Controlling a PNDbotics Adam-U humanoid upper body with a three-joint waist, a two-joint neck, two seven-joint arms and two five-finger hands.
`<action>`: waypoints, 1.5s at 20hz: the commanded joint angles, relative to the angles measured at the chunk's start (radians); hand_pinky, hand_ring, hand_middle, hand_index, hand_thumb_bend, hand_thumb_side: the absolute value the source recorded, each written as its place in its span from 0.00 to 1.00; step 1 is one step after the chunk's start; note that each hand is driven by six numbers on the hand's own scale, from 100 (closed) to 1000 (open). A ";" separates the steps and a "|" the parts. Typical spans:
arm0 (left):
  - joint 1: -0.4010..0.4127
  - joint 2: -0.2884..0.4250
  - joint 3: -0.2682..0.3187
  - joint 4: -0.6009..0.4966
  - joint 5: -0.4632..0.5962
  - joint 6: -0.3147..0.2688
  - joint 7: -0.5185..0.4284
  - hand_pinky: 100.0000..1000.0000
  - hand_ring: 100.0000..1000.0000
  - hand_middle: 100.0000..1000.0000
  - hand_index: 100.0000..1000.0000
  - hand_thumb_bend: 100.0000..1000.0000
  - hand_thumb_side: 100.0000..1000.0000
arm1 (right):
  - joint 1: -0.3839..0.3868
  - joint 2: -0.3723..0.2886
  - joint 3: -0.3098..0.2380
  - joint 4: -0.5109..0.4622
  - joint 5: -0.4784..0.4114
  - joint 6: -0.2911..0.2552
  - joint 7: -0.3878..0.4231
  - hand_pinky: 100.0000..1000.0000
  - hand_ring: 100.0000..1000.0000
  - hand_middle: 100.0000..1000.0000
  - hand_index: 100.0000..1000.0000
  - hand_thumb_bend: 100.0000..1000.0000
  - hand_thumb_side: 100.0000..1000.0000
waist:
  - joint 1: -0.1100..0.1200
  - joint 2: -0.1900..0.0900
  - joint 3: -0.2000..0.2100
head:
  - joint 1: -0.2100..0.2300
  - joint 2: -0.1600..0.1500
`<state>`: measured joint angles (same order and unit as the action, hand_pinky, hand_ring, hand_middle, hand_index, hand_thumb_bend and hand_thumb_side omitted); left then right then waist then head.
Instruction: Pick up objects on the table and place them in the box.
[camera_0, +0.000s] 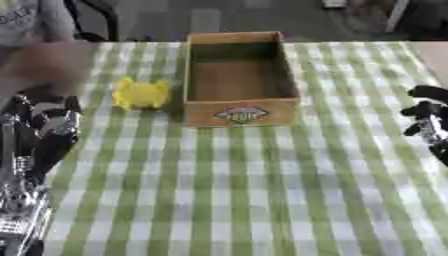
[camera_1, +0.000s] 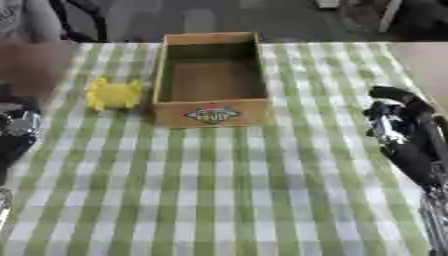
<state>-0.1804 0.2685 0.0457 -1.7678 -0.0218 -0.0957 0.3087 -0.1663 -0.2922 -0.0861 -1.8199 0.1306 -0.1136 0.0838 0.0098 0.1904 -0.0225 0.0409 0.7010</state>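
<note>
On my left, the left robot hand (camera_0: 48, 125) sits black and silver at the table (camera_0: 262, 190) edge, its fingers relaxed and holding nothing. Next comes a yellow lumpy object (camera_0: 140, 93), lying on the green-and-white checked cloth just beside the box (camera_0: 239, 115). The box is open-topped brown cardboard; its front label is too blurred for me to read. At right, the right robot hand (camera_1: 404, 135) hangs open and unladen.
</note>
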 joint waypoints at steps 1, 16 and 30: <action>-0.007 0.030 0.009 -0.019 -0.005 0.002 -0.001 0.59 0.88 0.46 0.67 0.19 0.00 | -0.005 -0.010 -0.005 -0.026 -0.005 0.000 -0.001 0.42 0.64 0.74 0.80 0.00 0.53 | 0.000 -0.011 0.000 | 0.001 -0.004; -0.036 0.124 -0.003 -0.021 -0.033 0.041 -0.055 0.61 0.91 0.50 0.70 0.19 0.00 | -0.002 -0.012 -0.005 -0.027 -0.001 0.001 -0.002 0.42 0.64 0.75 0.81 0.00 0.53 | 0.005 -0.013 -0.004 | -0.002 -0.004; -0.423 0.543 -0.144 0.356 -0.273 0.142 -0.530 0.66 0.92 0.65 0.79 0.61 0.00 | 0.010 -0.024 0.007 -0.020 0.003 0.002 0.010 0.42 0.64 0.75 0.81 0.00 0.54 | 0.031 -0.032 -0.035 | -0.004 -0.003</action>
<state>-0.5808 0.7560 -0.0874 -1.4604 -0.2662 0.0493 -0.1773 -0.1491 -0.2950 -0.0790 -1.8251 0.1309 -0.1110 0.0908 0.0414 0.1739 -0.0577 0.0383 0.7010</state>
